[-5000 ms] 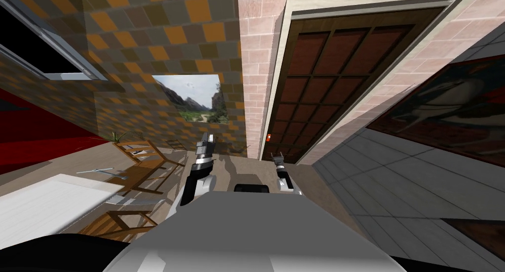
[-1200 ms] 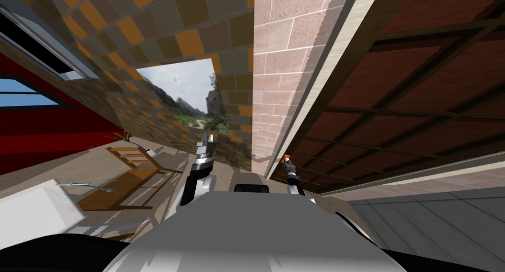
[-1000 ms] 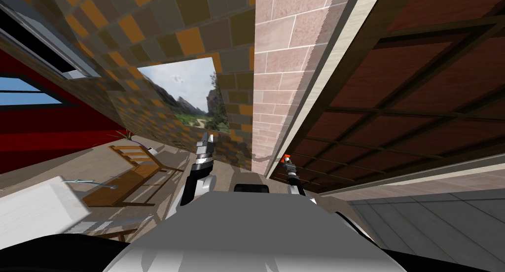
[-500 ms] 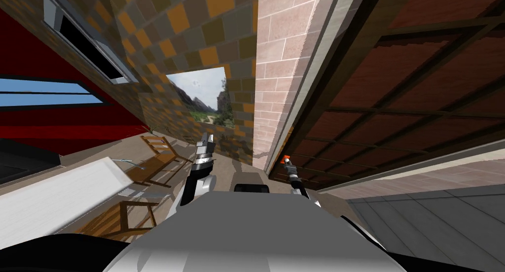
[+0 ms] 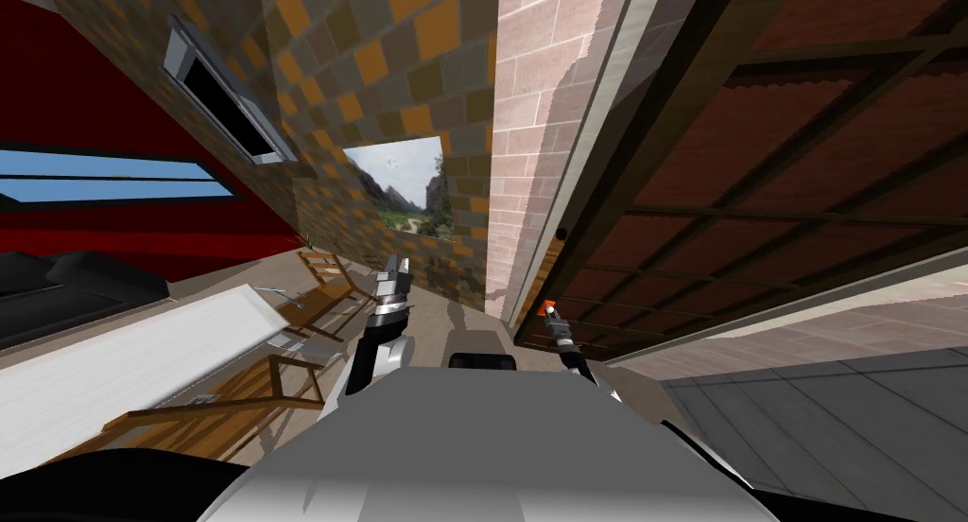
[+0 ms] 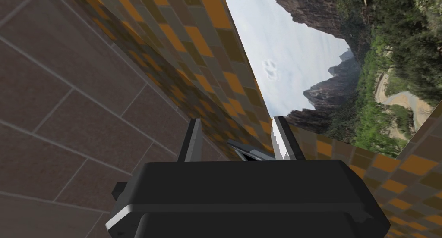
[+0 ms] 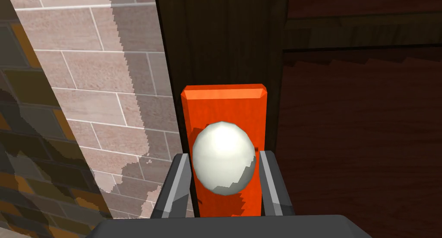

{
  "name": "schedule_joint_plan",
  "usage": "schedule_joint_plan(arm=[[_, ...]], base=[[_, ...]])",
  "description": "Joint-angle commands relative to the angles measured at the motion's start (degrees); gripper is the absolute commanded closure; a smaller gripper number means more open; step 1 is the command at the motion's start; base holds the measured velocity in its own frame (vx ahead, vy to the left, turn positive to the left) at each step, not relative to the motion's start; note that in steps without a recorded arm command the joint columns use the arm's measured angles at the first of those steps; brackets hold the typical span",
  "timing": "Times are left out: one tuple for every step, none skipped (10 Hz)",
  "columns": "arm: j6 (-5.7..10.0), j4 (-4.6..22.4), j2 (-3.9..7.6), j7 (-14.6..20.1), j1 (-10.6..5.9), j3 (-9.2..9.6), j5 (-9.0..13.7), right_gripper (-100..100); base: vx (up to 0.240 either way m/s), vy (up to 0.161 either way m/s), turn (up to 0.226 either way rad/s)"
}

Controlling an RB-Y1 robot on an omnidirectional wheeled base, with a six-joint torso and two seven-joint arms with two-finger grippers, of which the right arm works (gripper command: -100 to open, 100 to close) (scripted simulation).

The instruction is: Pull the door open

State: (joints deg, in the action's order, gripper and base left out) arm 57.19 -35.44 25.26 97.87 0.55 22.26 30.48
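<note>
The dark panelled door (image 5: 756, 166) fills the right half of the head view. At its edge, low centre, an orange plate (image 7: 223, 101) carries a white knob (image 7: 223, 157). The right tool (image 7: 224, 155) pinches the knob's sides, probably for leverage at the free edge. The left tool (image 6: 237, 120), centre-left, is parted and empty.

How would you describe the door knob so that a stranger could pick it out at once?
Find the dark brown panelled door beside the pink brick wall. Near its edge sits an orange plate. The door knob, held by the right end effector, is the only white, round thing there.
</note>
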Motion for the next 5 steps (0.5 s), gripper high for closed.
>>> schedule_joint_plan(arm=[[1.23,-0.1,0.74,1.1,0.73,0.93,-0.6,100],[2.05,-0.2,1.34,1.8,1.25,1.60,-1.0,100],[2.87,-0.4,1.94,2.6,1.76,2.26,-1.4,100],[3.64,-0.5,2.50,3.3,2.24,2.88,-1.8,100],[4.54,-0.6,3.16,4.2,2.81,3.61,-2.2,100]], base=[[-0.179,-0.054,0.079],[-0.217,-0.042,0.106],[-0.219,-0.056,0.089],[-0.206,-0.051,0.088],[-0.223,-0.078,0.097]])
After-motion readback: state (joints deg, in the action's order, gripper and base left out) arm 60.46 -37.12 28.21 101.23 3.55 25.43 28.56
